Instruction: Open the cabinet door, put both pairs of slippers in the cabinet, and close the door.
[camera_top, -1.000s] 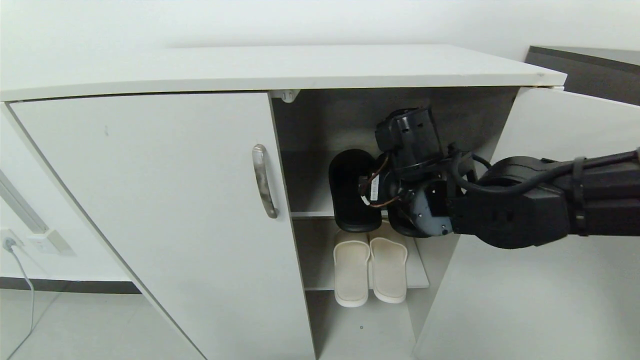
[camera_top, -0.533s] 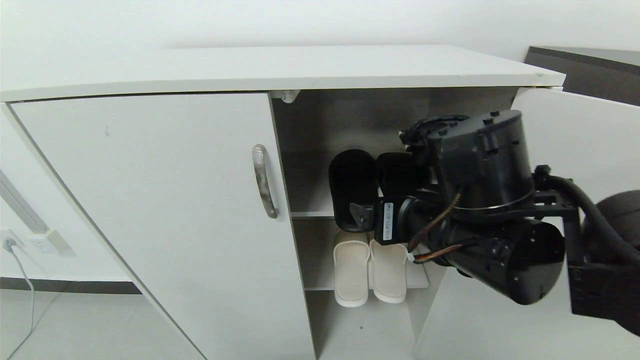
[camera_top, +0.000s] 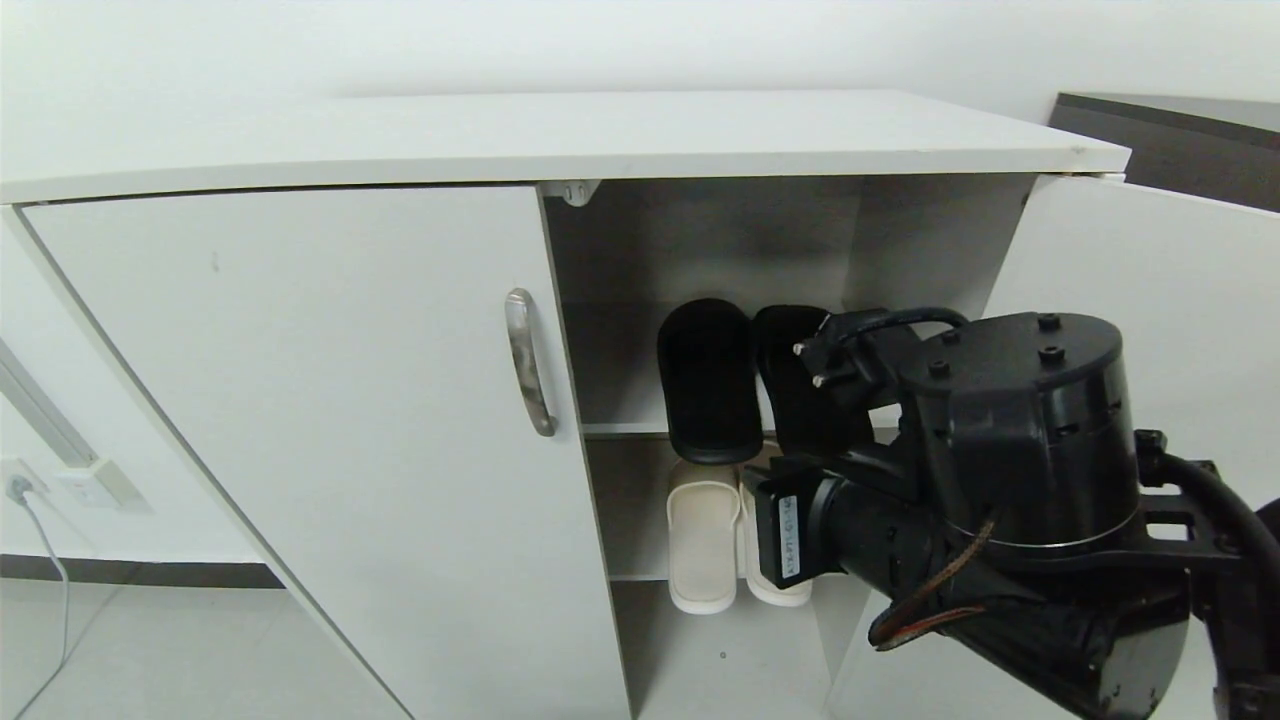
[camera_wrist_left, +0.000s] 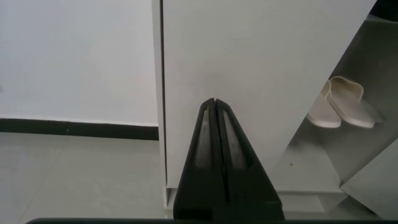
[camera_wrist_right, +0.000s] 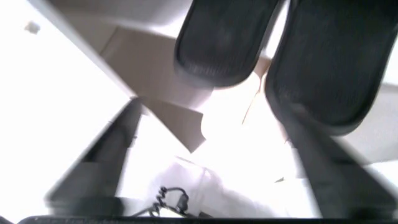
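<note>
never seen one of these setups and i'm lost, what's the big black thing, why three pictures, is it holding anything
This is a two-armed robot on wheels putting slippers in a cabinet. The wide picture is from a camera on its head; the big black thing is its right arm. The cabinet's right door stands open, with black slippers on the upper shelf and pale slippers on the shelf below. The other two pictures come from cameras on its wrists. One shows the left gripper, shut and empty, facing the closed left door. The other shows the right gripper, fingers spread, holding nothing, with the black slippers ahead of it.
</note>
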